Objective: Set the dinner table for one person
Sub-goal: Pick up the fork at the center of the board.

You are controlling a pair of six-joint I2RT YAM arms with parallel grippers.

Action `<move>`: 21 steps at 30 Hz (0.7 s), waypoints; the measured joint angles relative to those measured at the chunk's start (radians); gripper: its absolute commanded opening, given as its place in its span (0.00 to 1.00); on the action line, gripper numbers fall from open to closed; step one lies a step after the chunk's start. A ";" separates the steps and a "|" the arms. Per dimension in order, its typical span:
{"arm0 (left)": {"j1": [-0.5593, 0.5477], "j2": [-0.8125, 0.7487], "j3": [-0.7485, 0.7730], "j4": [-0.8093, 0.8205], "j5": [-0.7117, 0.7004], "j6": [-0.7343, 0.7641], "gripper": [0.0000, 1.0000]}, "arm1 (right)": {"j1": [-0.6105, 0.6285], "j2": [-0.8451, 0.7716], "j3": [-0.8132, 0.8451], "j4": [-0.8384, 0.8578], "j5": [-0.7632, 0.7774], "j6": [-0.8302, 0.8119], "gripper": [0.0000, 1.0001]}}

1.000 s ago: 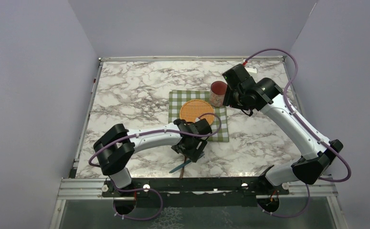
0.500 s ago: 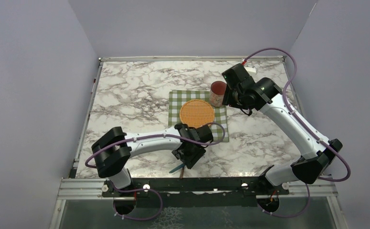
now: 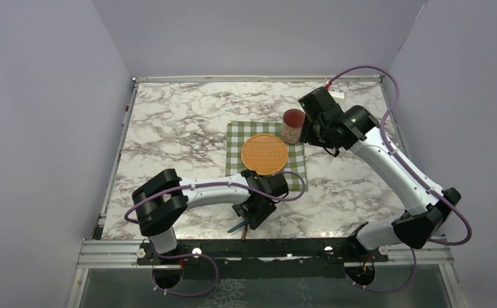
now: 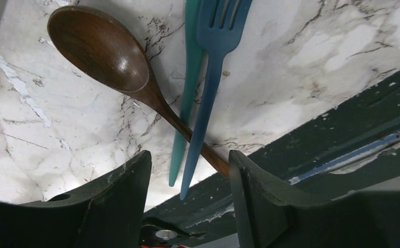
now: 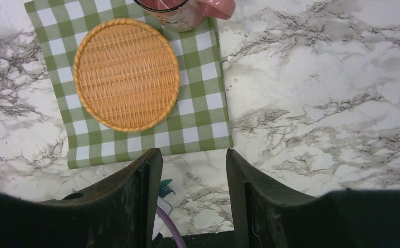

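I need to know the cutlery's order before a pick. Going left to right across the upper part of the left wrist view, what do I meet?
wooden spoon (its bowl) → teal utensil → blue fork. Lower down the spoon's handle crosses over the teal utensil and under the fork, so the order holds only higher up.

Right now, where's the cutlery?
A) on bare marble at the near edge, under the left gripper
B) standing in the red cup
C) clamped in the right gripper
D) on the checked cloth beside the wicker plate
A: the left wrist view shows the wooden spoon, blue fork and teal utensil lying together on the dinner table by its dark near frame, below the open left gripper, none on the checked cloth.
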 measured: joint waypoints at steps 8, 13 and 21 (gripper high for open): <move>0.000 0.032 -0.014 0.034 -0.021 0.005 0.41 | -0.003 -0.019 -0.014 0.000 0.005 0.001 0.50; 0.000 0.032 -0.014 0.044 -0.033 0.004 0.32 | -0.003 -0.028 -0.026 0.000 0.006 0.005 0.47; 0.000 0.032 -0.015 0.051 -0.043 -0.002 0.25 | -0.003 -0.029 -0.039 0.000 0.006 0.008 0.45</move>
